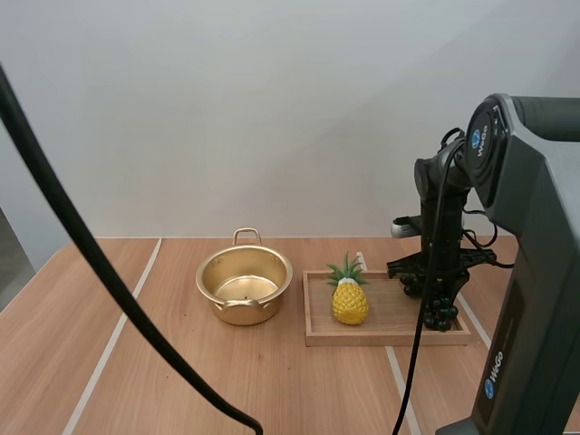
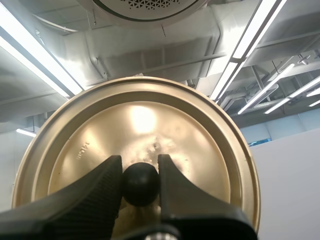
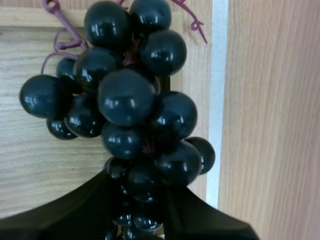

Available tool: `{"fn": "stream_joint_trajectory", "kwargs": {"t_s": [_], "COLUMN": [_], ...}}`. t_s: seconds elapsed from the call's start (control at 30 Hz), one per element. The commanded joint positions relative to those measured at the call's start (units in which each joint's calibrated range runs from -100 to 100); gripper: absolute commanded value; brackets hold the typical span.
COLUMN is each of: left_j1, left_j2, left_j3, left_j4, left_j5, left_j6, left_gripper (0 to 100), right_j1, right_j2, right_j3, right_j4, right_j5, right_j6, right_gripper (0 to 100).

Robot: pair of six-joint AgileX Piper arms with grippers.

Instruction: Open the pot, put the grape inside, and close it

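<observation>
High view: the gold pot (image 1: 245, 285) sits open at centre-left, with a wooden tray (image 1: 385, 337) just right of it holding a pineapple (image 1: 349, 299). At centre-right the right gripper (image 1: 437, 288) is over the tray's right end with the grapes (image 1: 441, 308) resting there between its fingers.

Left wrist view: the left gripper (image 2: 140, 172) has its fingers pinched on the black knob (image 2: 140, 184) of the lid (image 2: 135, 120).

Right wrist view: fingers are closing on the bunch, by the tray's edge.

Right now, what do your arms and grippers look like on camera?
The right arm is dark grey with boxy, rounded links, carrying round blue badges and white lettering. The right gripper and the left gripper each have two matte black fingers, broad at the base and narrowing toward the tips.
</observation>
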Motion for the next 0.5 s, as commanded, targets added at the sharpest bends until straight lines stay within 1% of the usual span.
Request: {"fn": "stream_joint_trajectory", "kwargs": {"t_s": [0.0,0.47], "left_j1": [-0.06,-0.06], "left_j2": [0.07,0.19], "left_j3": [-0.22,-0.22], "left_j4": [0.36,0.36], "left_j5": [0.19,0.16], "left_j6": [-0.27,-0.27], "left_gripper": [0,0], "right_j1": [-0.2,-0.2], "right_j2": [-2.62,-17.08], "right_j3": [0.1,0.1], "right_j4": [-0.69,-0.69], "right_j5": [0.16,0.16], "right_j6": [0.3,0.3], "right_gripper": [0,0]}}
